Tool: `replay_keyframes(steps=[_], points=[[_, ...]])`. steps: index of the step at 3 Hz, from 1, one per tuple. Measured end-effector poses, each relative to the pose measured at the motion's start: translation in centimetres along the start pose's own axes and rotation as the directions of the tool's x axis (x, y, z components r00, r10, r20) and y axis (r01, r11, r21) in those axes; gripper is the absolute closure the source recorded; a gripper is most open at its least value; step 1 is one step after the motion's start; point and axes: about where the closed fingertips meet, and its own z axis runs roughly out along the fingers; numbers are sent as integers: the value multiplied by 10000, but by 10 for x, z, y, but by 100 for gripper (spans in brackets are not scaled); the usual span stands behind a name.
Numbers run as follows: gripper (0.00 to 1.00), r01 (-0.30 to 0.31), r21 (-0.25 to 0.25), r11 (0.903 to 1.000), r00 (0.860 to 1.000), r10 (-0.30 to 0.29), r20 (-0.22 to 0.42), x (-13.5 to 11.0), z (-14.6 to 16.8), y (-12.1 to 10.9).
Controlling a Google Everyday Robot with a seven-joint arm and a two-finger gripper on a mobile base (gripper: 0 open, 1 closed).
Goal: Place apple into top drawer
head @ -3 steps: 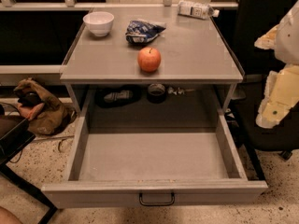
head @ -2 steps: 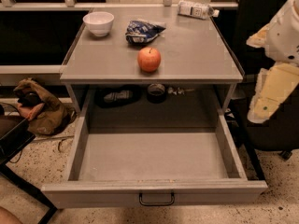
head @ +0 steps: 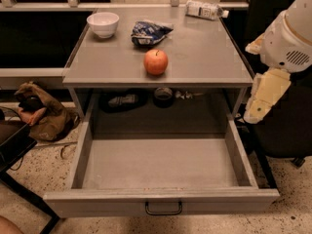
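Gripper hangs beside top drawer, pointing down, apart from apple; opening unclear.

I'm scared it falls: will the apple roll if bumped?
Probably: the apple is round, at the front of the tabletop, above the open top drawer. It looks firm, so likely won't squash. The gripper hangs far right.

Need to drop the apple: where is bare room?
The top drawer is bare wall to wall. The tabletop is free right of the apple; bowl and snack bag crowd its back left. The gripper hangs beyond its right edge.
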Motion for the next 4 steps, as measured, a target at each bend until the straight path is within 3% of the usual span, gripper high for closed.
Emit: replay_keyframes(steps=[1,2,4], points=[[0,176,120,9998,9986,-182,494,-18,20,-20],[0,282,333,9990,9834,-337,1784,-50,44,-60],[0,742,478,9961,9256,-866,3684,-127,85,-130]])
